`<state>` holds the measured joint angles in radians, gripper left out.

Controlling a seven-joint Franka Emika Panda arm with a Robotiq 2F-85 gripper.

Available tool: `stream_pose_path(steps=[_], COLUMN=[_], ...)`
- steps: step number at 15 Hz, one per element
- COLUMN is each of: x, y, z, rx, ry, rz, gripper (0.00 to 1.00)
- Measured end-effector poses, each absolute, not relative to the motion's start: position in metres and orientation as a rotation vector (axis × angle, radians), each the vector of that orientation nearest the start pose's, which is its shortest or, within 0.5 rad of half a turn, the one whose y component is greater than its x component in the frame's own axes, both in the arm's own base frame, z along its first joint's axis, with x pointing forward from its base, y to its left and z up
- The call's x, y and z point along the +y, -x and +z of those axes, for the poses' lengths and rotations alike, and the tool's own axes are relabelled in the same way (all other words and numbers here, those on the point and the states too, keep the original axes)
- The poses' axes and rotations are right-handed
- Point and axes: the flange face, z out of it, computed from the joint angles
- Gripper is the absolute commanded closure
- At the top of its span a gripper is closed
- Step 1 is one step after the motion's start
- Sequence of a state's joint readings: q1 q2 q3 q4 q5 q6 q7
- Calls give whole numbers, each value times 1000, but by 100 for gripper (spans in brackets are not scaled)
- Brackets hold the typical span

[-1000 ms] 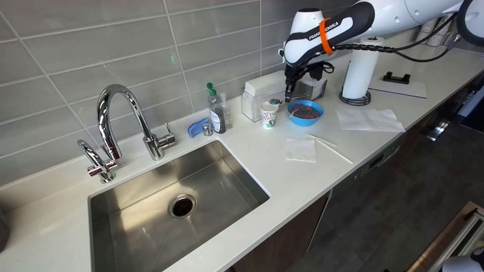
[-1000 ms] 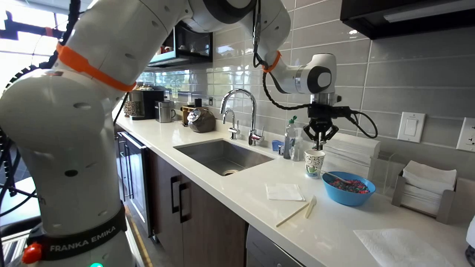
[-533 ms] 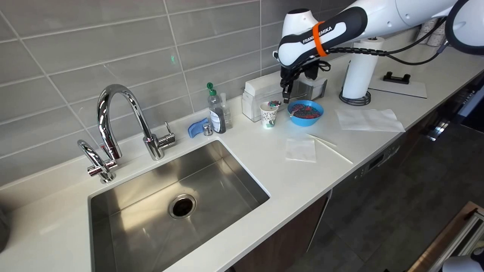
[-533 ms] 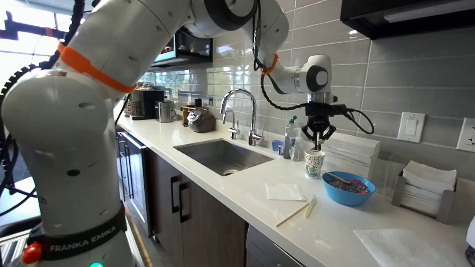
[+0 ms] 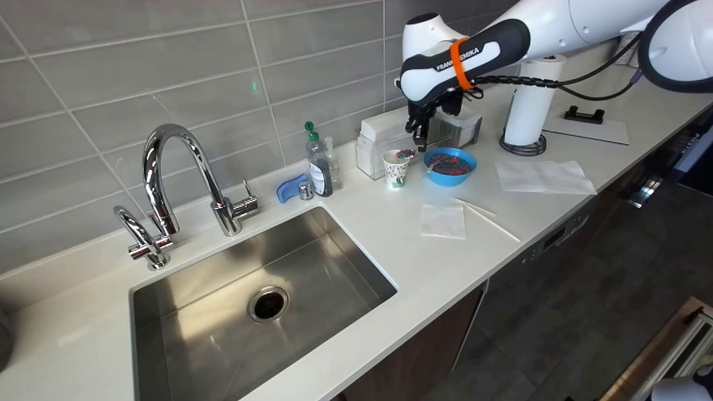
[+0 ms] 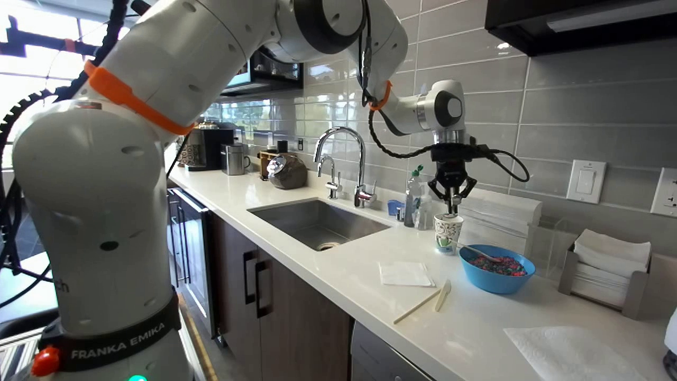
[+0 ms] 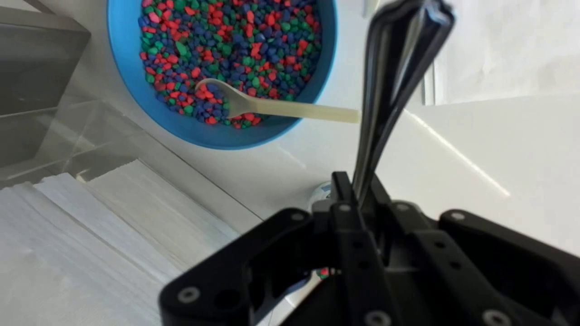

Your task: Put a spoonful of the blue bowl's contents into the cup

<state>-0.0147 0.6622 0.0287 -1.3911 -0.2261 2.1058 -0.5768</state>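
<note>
Jaws pinched a shiny, silvery-dark slim handle (image 7: 385, 77); red, blue and green bits (image 5: 405, 154), apparently its spoonful, showed beside the patterned white paper cup (image 5: 396, 172), left of the round bright-blue bowl (image 6: 494, 283). Delivery seemed in hand; the next move called for centring over the cup, then tipping.

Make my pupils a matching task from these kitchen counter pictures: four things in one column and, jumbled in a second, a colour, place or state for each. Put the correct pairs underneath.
Column one
1. Cup
2. Bowl
3. Pale spoon
4. Paper towel roll

Column two
A. Upright on a black wire stand
B. Resting with its head in coloured bits
C. White with a printed pattern
D. Plain blue all round the outside that shows

Right pairs: 1-C; 2-D; 3-B; 4-A
</note>
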Motion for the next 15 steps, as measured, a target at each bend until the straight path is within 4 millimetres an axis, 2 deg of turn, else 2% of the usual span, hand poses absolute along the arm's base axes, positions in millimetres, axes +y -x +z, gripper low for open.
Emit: stream_pose_path(steps=[15], x=[35], y=[-747], z=[324], rx=[-1198], ry=[3270], rz=[258], gripper=[98])
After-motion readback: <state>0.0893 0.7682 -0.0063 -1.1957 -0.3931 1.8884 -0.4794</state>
